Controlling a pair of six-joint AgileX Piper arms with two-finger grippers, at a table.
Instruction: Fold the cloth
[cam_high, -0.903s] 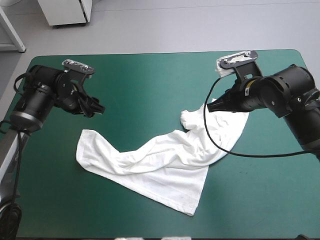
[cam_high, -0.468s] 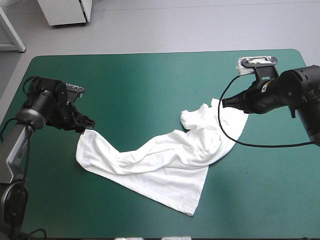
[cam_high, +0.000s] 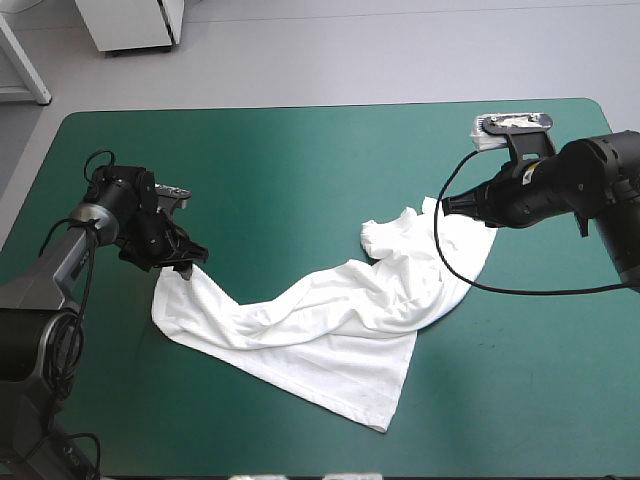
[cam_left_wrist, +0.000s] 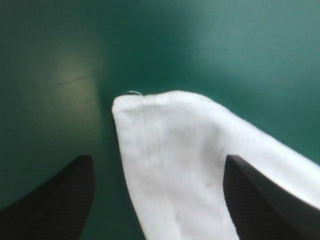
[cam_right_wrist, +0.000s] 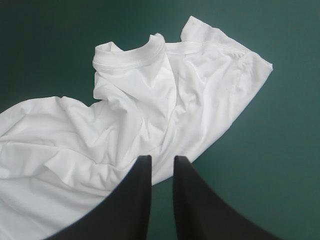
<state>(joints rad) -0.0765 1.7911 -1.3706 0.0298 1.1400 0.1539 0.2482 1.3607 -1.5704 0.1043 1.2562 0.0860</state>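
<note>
— So, where is the T-shirt (cam_high: 330, 320) found?
— It is spread loose and wrinkled on the teal-green tabletop (cam_high: 300, 160), right of the middle, with one long strip stretched toward the left edge. The collar (cam_right_wrist: 132, 56) is seen at its far side.
— And the left gripper (cam_high: 186, 262)?
— It is set low at the strip's hemmed corner (cam_left_wrist: 145, 107). Its black fingers (cam_left_wrist: 60, 195) are held wide, and the corner lies between them, not pinched.
— The right gripper (cam_high: 447, 207)?
— It is held over the T-shirt's right edge, near the collar. Its fingers are drawn almost together, only a thin slit is left, and no cloth is seen caught there.
</note>
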